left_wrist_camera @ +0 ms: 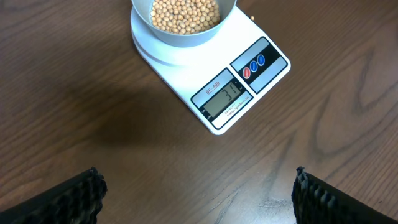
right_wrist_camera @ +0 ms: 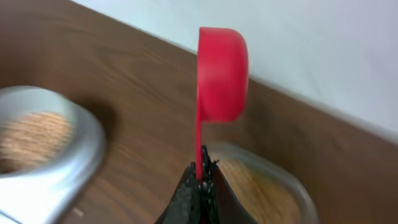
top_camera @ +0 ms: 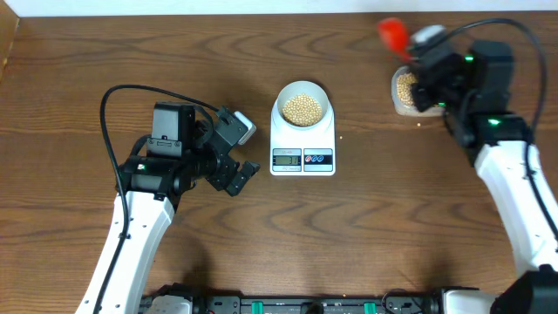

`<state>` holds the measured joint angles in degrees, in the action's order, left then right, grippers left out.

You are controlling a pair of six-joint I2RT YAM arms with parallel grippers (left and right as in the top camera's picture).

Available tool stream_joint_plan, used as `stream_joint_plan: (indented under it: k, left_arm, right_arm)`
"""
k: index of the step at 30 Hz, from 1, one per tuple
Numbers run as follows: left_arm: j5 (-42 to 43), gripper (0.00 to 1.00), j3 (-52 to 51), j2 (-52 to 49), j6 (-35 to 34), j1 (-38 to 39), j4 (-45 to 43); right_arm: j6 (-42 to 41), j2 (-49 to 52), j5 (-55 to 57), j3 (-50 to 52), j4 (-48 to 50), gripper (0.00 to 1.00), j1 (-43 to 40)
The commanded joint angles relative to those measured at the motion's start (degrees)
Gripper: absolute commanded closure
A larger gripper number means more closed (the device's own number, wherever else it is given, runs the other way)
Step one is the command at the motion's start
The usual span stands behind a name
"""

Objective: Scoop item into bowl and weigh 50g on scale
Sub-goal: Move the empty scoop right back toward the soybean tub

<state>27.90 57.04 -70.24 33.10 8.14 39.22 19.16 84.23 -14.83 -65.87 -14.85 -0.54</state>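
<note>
Surface (top_camera: 87,70): brown wood, bearing scale (top_camera: 302,159).
Beans (top_camera: 302,108): light, roll freely; scoop them.
Left pincer (top_camera: 248,150): open, empty.
Right pincer (right_wrist_camera: 200,171): clamps handle of red scoop (right_wrist_camera: 222,74).

A robot lab, it seems. Two cabled arms (top_camera: 131,228) stand at a wood-grain surface (top_camera: 366,244), a plain white wall (right_wrist_camera: 323,43) behind.

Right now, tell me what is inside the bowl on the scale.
Tan beans lie in the bowl and hide its bottom. The bowl also covers part of the scale beneath it.
</note>
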Motion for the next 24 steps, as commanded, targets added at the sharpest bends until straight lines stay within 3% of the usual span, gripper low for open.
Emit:
stream_joint_plan:
  k: [1,5,12,24]
  left_arm:
    - [-0.5,0.02,1.3,0.3,0.7,-0.1,0.2]
    - [-0.5,0.02,1.3,0.3,0.7,-0.1,0.2]
    - [-0.5,0.02,1.3,0.3,0.7,-0.1,0.2]
    - [-0.5,0.02,1.3,0.3,0.7,-0.1,0.2]
  right_arm:
    - [-4.6,0.4,11.4,-0.4,-4.1,0.99,-4.2]
    - [-4.6,2.4,12.4,-0.4,-9.0,0.99,-7.1]
    - [-2.6,5.3,21.3,-0.4,-8.7,0.99,-7.0]
    - [2.8,12.1,25.9,-0.4,-8.5,0.99,-0.1]
